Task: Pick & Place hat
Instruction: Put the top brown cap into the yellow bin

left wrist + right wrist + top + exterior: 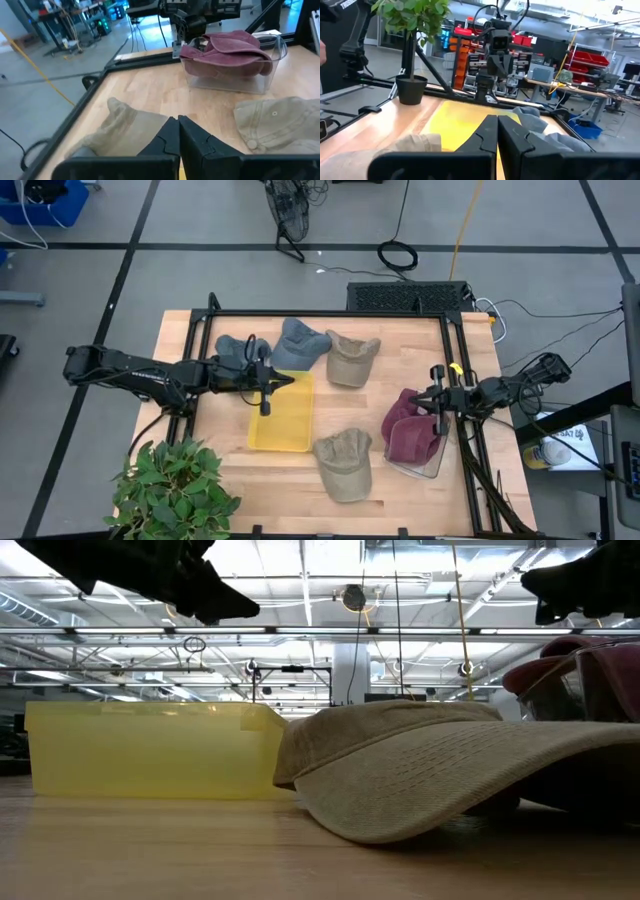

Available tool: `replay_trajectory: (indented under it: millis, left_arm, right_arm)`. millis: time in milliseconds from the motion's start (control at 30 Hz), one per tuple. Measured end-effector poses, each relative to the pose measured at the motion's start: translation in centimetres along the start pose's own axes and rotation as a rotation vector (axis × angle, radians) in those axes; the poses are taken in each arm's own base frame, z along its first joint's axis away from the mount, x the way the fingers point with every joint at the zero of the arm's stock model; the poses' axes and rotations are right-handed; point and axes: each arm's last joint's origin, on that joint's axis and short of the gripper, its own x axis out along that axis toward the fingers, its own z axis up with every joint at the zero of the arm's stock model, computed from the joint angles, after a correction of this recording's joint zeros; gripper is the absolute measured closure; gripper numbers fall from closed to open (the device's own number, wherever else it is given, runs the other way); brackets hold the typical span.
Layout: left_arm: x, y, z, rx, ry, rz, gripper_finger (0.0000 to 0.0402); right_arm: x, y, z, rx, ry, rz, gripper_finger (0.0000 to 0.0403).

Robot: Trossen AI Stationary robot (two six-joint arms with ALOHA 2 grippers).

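The left gripper hung over the yellow bin, its fingers pressed together on nothing. The right gripper was also closed and empty, above the maroon hat, which lay in the clear bin at the worktop's right edge. A tan hat sat just beside the yellow bin, toward the worktop's front. Behind the yellow bin lay a second tan hat and two blue hats. A plant stood at the front left corner.
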Motion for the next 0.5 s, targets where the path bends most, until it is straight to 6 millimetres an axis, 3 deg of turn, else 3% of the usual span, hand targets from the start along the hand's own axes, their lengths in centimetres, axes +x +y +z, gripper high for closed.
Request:
replay_trajectory:
  millis: [267, 367, 500]
  left_arm:
    - [0.0, 0.0, -0.3, -0.125, 0.033, 0.004, 0.037]
    - [0.0, 0.1, -0.7, -0.214, 0.073, 0.075, 0.0376]
    - [-0.1, 0.4, -1.3, -0.208, 0.136, 0.212, 0.0396]
  right_arm:
    - [0.0, 0.0, 0.0, -0.019, -0.003, -0.002, 0.0403]
    - [0.0, 0.0, 0.2, -0.014, -0.015, -0.004, 0.0403]
    - [0.0, 0.0, 0.2, -0.028, -0.018, -0.005, 0.0403]
